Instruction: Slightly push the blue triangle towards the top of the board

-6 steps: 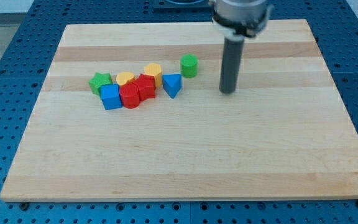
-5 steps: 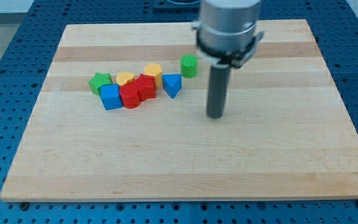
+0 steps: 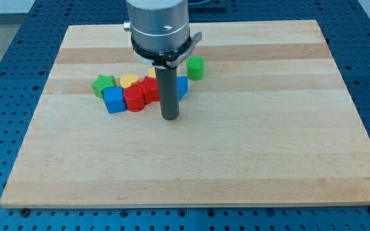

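The blue triangle lies at the right end of a cluster of blocks in the upper left part of the board; my rod hides its left half. My tip rests on the board just below the triangle, toward the view's bottom. No gap between rod and triangle can be made out.
The cluster holds a green star, a blue block, a yellow block, two red blocks and another yellow block behind the rod. A green cylinder stands apart at the upper right of the triangle.
My tip has moved left and toward the view's bottom, from right of the green cylinder to just below the blue triangle. The blocks have not moved.
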Robot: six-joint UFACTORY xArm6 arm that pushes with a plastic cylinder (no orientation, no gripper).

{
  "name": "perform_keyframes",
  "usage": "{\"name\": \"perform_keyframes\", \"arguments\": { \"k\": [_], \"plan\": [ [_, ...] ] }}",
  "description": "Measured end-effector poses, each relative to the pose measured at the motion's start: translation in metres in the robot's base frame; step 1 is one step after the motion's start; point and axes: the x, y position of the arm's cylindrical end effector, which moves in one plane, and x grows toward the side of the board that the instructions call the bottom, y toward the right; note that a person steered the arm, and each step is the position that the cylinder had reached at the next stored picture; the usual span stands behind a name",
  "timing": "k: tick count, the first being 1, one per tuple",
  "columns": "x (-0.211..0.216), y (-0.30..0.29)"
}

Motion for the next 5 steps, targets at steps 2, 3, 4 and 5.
{"name": "perform_keyframes", "arguments": {
  "k": [2, 3, 4, 5],
  "plan": [
    [-0.019, 0.000],
    [-0.019, 0.001],
    [-0.031, 0.001],
    [-0.033, 0.001]
  ]
}}
